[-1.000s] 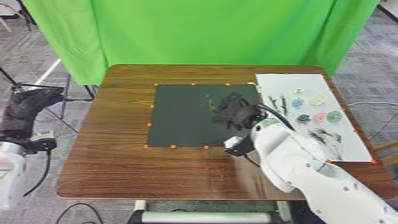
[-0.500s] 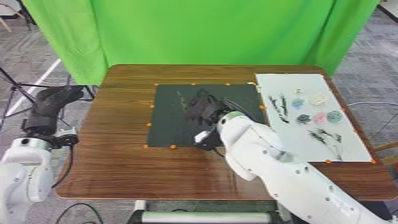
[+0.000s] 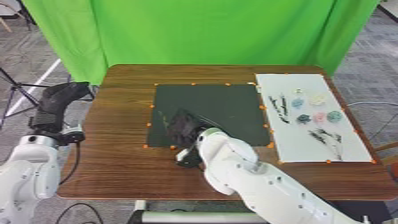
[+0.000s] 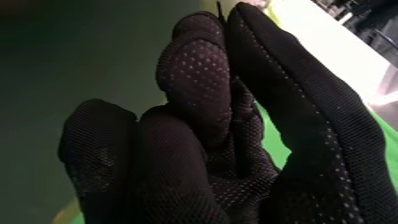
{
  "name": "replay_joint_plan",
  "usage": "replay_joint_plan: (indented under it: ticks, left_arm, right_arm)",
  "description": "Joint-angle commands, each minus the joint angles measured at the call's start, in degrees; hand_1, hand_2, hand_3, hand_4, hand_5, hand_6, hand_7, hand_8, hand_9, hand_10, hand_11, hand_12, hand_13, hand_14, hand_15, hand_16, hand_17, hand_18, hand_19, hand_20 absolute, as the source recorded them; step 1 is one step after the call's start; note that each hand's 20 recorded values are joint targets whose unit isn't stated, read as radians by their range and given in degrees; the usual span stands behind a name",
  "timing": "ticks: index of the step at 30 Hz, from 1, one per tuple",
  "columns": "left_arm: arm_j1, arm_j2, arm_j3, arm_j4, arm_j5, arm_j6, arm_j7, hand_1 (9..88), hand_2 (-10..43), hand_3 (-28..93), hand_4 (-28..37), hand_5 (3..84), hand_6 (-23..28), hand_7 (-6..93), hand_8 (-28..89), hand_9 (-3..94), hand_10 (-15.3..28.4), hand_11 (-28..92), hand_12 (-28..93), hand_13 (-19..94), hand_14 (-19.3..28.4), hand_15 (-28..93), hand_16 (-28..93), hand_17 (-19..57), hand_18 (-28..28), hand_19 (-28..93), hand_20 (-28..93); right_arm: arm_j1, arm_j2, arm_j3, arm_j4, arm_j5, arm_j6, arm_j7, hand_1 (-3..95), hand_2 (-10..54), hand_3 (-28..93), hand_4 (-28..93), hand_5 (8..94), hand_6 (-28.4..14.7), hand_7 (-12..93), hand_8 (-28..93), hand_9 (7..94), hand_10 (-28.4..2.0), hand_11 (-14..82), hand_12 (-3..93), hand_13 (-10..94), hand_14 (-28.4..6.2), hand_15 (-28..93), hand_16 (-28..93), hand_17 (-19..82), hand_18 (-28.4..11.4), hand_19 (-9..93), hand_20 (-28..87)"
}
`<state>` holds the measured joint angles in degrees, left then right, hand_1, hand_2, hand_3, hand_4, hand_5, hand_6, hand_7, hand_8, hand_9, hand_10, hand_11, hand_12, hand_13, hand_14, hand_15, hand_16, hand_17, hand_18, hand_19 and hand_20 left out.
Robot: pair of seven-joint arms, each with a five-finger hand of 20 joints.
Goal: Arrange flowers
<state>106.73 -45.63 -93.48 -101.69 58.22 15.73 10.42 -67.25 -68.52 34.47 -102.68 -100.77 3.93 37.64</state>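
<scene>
Robot arms [image 3: 266, 182] and green backdrop [image 3: 222, 35] suggest a lab

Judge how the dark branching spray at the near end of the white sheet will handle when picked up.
The dark branching spray is probably light, since it shows mostly thin, separate strands. Those strands would likely flex when pinched. Its splayed shape, lying on the white sheet, should make rolling unlikely.

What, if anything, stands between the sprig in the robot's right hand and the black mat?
Nothing visible does. In the head view, the sprig shows over the left part of the mat, beside the fingers of the right hand. The flowers lie off to the right, on the white sheet.
</scene>
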Motion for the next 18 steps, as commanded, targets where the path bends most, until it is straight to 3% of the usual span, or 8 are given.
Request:
replay_joint_plan:
  ticks: [1,18]
  left_arm:
    - [-1.2,-1.24,1.34,0.08,-0.35,-1.42,0.1,27.0,2.6,63,-23.3,50.9,5.8,18.5,-8,48.7,14.7,25,11,36,17.0,20,-3,5.6,10.6,12,12]
    - [-1.4,-1.43,1.44,-0.36,-0.07,-3.33,-0.31,26.7,2.3,63,-22.9,50.5,5.9,18.0,-8,48.3,14.8,25,11,36,17.0,19,-3,5.4,10.7,12,12]
  right_arm:
    - [0.0,-2.1,0.5,4.4,-0.8,2.2,1.5,56.2,-9.5,56,6,79.6,-4.9,33,31,92.6,-12.0,46.4,27.4,94,-1.4,72,30,72,-13.4,93,62]
    - [0.0,-2.7,0.8,6.6,-0.3,0.8,3.0,52.2,-9.5,57,5,78.2,-3.1,34,28,92.0,-12.1,44.4,28.0,94,-1.6,69,31,71,-13.2,93,60]
